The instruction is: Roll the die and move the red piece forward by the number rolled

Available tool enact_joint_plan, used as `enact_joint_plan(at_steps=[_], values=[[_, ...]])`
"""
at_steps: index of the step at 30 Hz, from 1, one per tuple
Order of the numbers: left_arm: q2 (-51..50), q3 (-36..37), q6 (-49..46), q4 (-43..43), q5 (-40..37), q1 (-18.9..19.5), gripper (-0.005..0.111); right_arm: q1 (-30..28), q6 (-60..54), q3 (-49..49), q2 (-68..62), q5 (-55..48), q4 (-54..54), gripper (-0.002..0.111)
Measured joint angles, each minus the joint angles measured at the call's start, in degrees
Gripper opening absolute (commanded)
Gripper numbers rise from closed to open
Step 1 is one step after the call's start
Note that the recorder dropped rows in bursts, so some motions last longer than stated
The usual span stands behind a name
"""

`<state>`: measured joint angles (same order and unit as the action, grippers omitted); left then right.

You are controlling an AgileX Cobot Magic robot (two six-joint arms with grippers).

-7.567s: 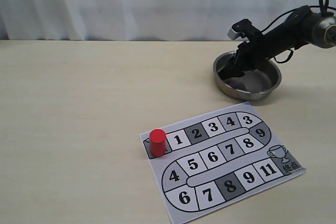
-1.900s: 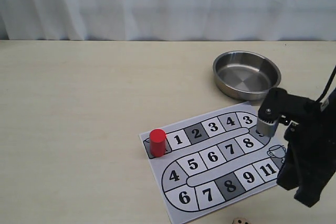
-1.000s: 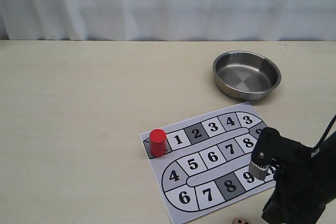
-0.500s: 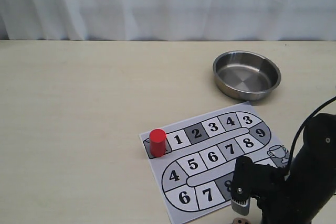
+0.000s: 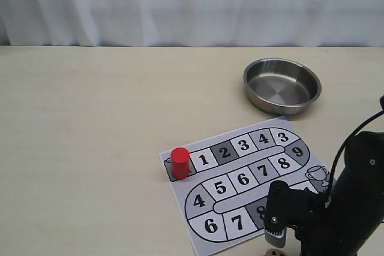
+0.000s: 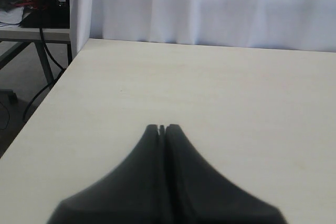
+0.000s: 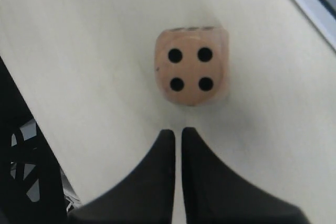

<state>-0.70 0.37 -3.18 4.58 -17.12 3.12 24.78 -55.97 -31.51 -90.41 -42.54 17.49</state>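
The red piece (image 5: 180, 163) stands upright on the start square at the left end of the numbered board (image 5: 243, 179). The die (image 7: 191, 66) lies on the bare table just off the board's near edge, with four pips facing up; in the exterior view only its top (image 5: 275, 252) shows at the bottom edge. My right gripper (image 7: 177, 131) hovers just beside the die, its jaws almost together with nothing between them. My left gripper (image 6: 162, 128) is shut and empty over bare table, out of the exterior view.
A steel bowl (image 5: 282, 85), with nothing in it, sits beyond the board at the right. My right arm (image 5: 342, 214) covers the board's near right corner. The table's left edge and a desk leg (image 6: 47, 66) show in the left wrist view.
The right arm left the bowl, swung toward the near edge and came left to just beside the die. In the last half second it barely moved. The red piece has stayed put.
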Motion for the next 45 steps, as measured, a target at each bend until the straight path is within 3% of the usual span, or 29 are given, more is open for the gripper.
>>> enact_joint_plan(at_steps=[13,21,24,30,35,38,45], values=[[0.0,0.0,0.0,0.0,0.0,0.0,0.000,0.0,0.7,-1.4,0.1,-5.4,-1.6,0.004],[0.0,0.0,0.0,0.0,0.0,0.0,0.000,0.0,22.7,-14.2,1.9,-5.1,-4.3,0.005],[0.0,0.0,0.0,0.0,0.0,0.0,0.000,0.3,31.1,-19.2,1.9,0.1,-4.3,0.021],[0.0,0.0,0.0,0.0,0.0,0.0,0.000,0.6,34.8,-25.6,-1.6,2.9,-3.0,0.063],[0.0,0.0,0.0,0.0,0.0,0.0,0.000,1.7,29.1,-30.6,-9.6,7.8,7.5,0.065],[0.0,0.0,0.0,0.0,0.0,0.0,0.000,4.7,28.1,-34.3,-12.6,8.8,8.3,0.075],[0.0,0.0,0.0,0.0,0.0,0.0,0.000,8.7,28.0,-40.7,-20.3,9.7,5.9,0.074]])
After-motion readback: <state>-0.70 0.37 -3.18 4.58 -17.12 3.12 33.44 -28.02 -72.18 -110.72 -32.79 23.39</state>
